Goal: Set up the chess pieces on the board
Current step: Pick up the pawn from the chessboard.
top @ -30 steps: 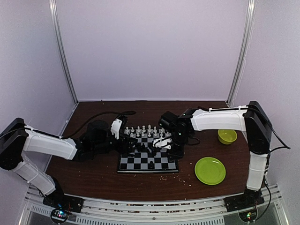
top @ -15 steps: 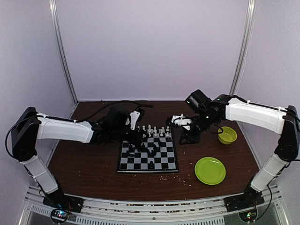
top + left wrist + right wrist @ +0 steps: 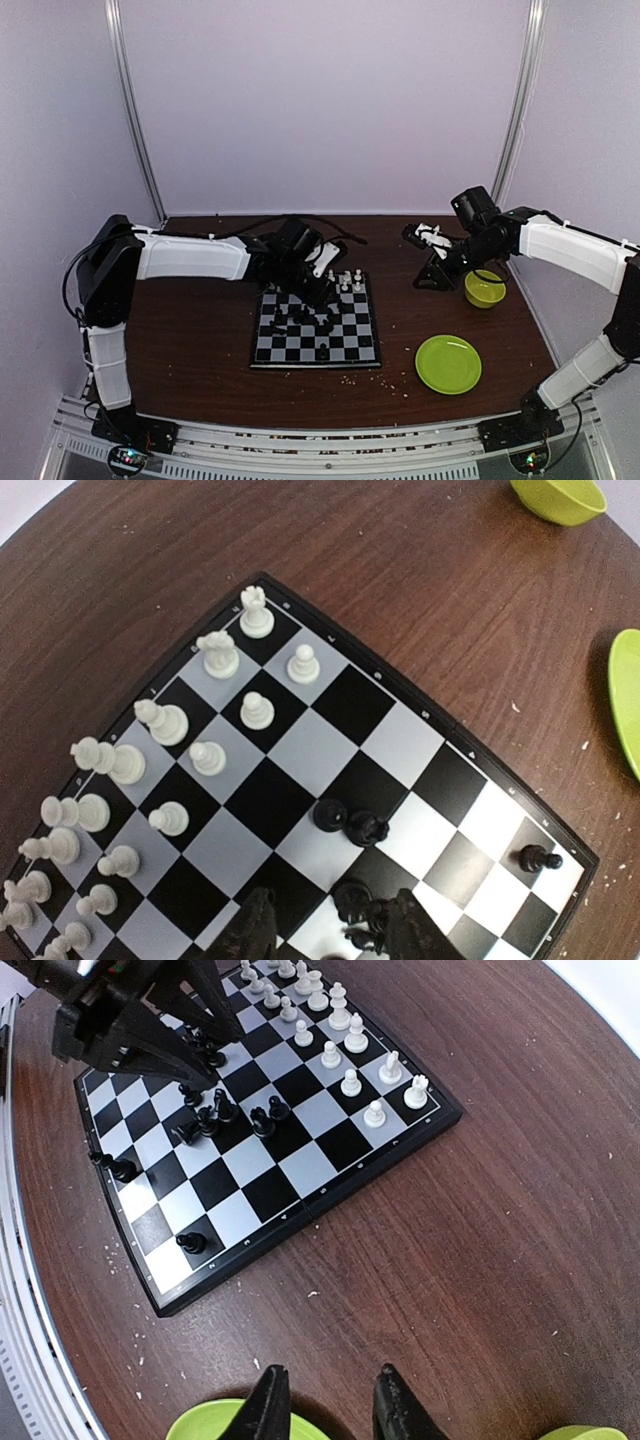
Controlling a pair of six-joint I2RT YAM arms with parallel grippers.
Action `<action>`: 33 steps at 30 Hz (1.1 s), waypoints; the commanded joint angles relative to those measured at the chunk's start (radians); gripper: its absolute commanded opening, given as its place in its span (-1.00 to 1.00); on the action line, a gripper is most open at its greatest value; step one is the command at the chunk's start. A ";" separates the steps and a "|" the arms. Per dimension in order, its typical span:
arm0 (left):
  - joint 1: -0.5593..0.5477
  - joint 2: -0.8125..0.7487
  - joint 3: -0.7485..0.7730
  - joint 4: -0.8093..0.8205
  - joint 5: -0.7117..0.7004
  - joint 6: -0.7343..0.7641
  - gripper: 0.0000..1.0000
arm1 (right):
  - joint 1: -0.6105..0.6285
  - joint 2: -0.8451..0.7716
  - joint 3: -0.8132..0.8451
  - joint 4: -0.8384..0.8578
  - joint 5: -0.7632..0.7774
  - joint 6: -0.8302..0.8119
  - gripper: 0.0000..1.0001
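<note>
The board [image 3: 262,352] lies mid-table; it also shows in the left wrist view [image 3: 455,742] and the right wrist view [image 3: 331,1186]. White chess pieces [image 3: 164,722] stand in two rows along its far side [image 3: 339,1018]. Black chess pieces [image 3: 207,1115] lie bunched near the middle, with single ones [image 3: 189,1243] near the front. My left gripper [image 3: 316,292] hovers open over the board's far half. Its fingers [image 3: 252,932] stand apart around a few black pieces [image 3: 362,908]. My right gripper [image 3: 432,280] is open and empty over bare table right of the board [image 3: 330,1410].
A round green plate [image 3: 448,363] lies front right; its rim shows under my right fingers [image 3: 205,1425]. A small green bowl [image 3: 484,290] stands right of the right gripper. Pale crumbs [image 3: 395,382] dot the table by the board's front edge. Side walls stand close.
My left arm has swept right along the board's far side to over its middle. My right arm has pulled back right, off the board, toward the green bowl.
</note>
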 commanded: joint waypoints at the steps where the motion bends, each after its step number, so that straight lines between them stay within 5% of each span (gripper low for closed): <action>1: 0.001 0.079 0.114 -0.079 0.008 0.044 -0.25 | -0.006 -0.011 -0.006 0.016 -0.035 -0.017 -0.43; 33: 0.001 0.204 0.249 -0.096 -0.049 0.033 -0.36 | -0.006 0.029 0.003 -0.006 -0.041 -0.035 -0.47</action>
